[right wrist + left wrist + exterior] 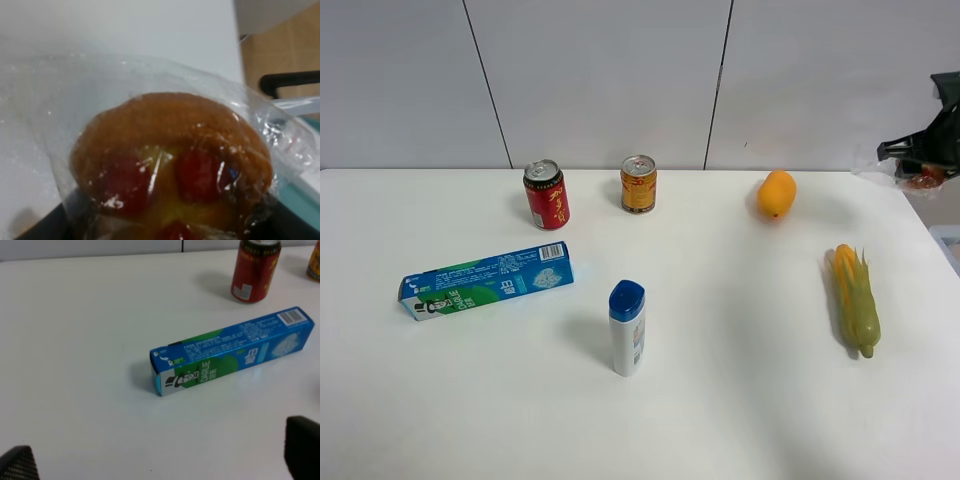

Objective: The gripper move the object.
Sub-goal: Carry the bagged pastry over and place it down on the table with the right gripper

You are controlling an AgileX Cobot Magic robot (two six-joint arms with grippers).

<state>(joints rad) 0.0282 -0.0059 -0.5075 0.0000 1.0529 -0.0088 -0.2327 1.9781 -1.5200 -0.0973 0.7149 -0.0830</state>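
The bun is golden-brown with red spots and sealed in crinkly clear plastic. It fills the right wrist view. My right gripper is shut on the bun and holds it in the air past the table's far right corner. Its dark fingers show below the wrap. My left gripper is open and empty, with its fingertips wide apart high over the table in front of the toothpaste box. It is out of the exterior view.
On the white table stand a red can and a golden can at the back. An orange mango, an ear of corn, a blue toothpaste box and a white bottle with a blue cap are also there. A pale bin sits at the right edge.
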